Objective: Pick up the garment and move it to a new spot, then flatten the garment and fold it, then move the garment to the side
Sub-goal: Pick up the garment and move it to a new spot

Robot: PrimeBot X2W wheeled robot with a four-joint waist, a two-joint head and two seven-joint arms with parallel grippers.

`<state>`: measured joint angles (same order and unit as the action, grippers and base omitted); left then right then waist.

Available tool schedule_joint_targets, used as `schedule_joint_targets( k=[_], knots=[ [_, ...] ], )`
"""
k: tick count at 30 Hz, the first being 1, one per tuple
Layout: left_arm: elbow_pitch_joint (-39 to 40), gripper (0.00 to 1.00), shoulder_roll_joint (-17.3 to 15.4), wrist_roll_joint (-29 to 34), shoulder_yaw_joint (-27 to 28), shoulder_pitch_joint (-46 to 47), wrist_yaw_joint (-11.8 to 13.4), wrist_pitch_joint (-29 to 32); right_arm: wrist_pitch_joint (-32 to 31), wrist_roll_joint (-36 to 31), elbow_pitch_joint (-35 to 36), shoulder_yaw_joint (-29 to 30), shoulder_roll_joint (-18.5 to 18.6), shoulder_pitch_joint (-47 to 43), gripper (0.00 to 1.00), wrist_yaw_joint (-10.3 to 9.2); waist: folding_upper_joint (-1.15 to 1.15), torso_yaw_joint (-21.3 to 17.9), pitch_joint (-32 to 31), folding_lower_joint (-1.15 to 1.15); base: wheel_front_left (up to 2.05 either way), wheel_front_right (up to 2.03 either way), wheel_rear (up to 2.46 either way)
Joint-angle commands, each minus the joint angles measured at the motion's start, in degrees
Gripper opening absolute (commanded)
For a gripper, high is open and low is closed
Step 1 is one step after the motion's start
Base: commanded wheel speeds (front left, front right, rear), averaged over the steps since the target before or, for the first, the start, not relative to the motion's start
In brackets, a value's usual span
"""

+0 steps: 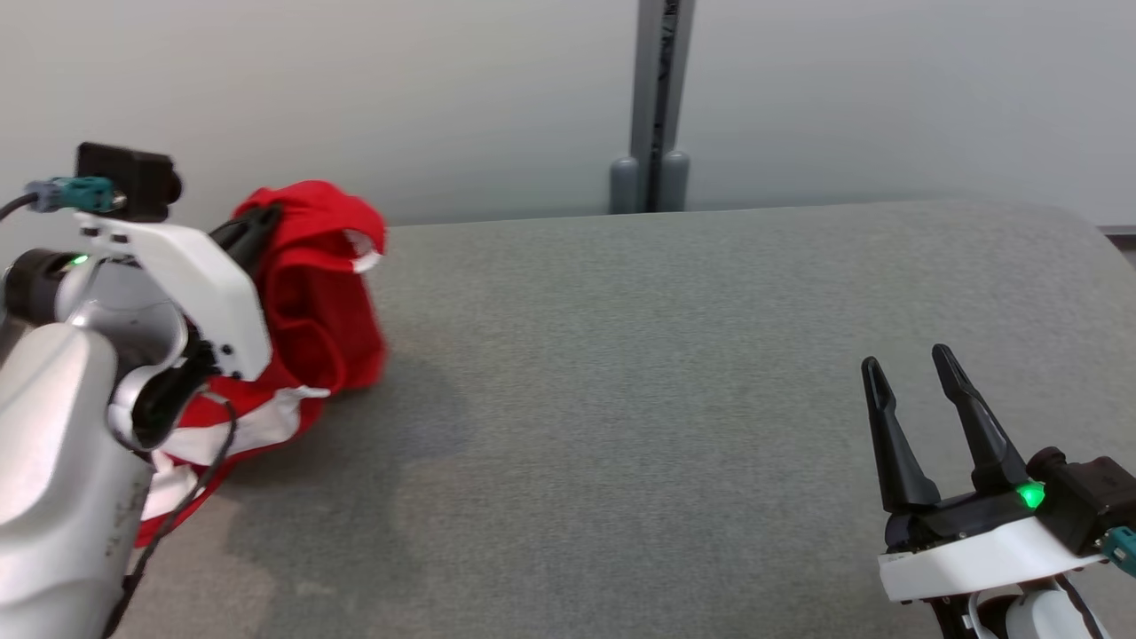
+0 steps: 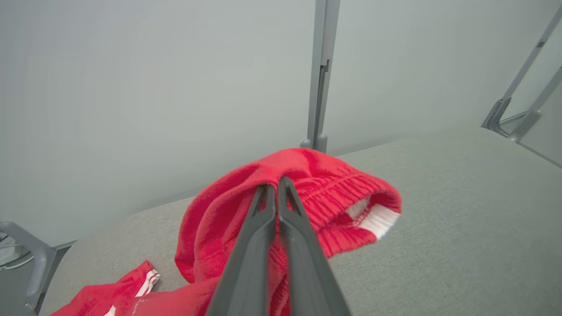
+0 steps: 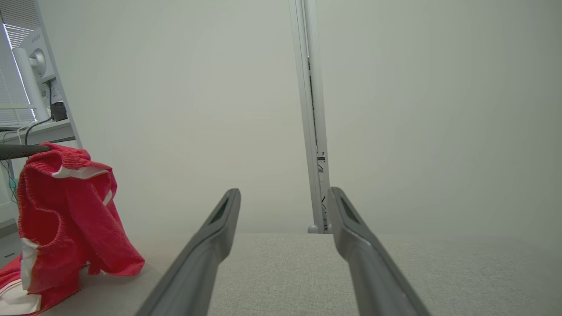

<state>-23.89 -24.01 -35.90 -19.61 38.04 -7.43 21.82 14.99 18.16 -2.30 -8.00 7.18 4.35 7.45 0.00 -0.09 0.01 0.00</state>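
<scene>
The left gripper [image 1: 264,216] [image 2: 275,184] has its 2 dark fingers pressed together on the red garment [image 1: 319,302] [image 2: 219,219] [image 3: 66,206], pinching a fold of cloth right at the gathered elastic waistband. In the left wrist view the 2 fingertips meet with red fabric bunched over them, and the waistband curls away to the right with a white inner edge showing.

The garment is at the far left of the grey fabric-covered table [image 1: 666,399] [image 2: 439,219] [image 3: 285,272], near the back edge. Its top is lifted and hangs from the gripper, while its lower part, with white stripes, lies crumpled on the table below the left forearm. In the right wrist view it stands as a tall, drooping heap at the left, its bottom resting on the surface.

The right gripper [image 1: 905,359] [image 3: 284,193] hovers at the near right of the table, well apart from the garment. Its 2 fingers are spread wide with nothing between them, and a green light glows at its base.

Behind the table a grey upright post [image 1: 657,89] [image 2: 322,66] [image 3: 307,109] stands against a pale wall. The left wrist view shows grey metal struts [image 2: 518,96] beyond the table's right end. The right wrist view shows a white monitor [image 3: 37,66] on a desk at the far left, behind the garment.
</scene>
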Motion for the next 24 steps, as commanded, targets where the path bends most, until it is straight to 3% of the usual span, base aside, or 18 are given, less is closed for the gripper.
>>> schedule_joint_targets(
  k=[1,13,18,24],
  knots=[
    [2.6,0.0,0.77,-1.26,-1.32,0.74,0.02,0.57,0.26,0.0,0.02,0.32,-0.1,-0.15,1.0,0.07,0.0,-2.43,-0.44,0.0,0.0,0.0,0.0],
    [22.7,0.0,8.5,-13.0,-7.15,-2.89,0.01,2.22,0.26,0.5,-0.23,3.53,-0.63,-1.06,1.0,0.05,0.0,-11.18,0.01,0.0,0.0,0.0,0.0],
    [22.48,0.0,6.82,-12.22,-9.67,-7.58,0.05,-1.01,0.26,0.85,0.2,4.45,-0.5,-0.33,1.0,0.05,0.0,-12.54,1.66,0.0,0.0,0.0,0.0],
    [12.4,0.0,2.65,-11.12,-14.97,-14.01,0.05,-8.85,0.26,1.4,0.49,5.06,0.15,0.92,1.0,0.05,0.0,-12.8,3.8,0.0,0.0,0.0,0.0]
  ],
)
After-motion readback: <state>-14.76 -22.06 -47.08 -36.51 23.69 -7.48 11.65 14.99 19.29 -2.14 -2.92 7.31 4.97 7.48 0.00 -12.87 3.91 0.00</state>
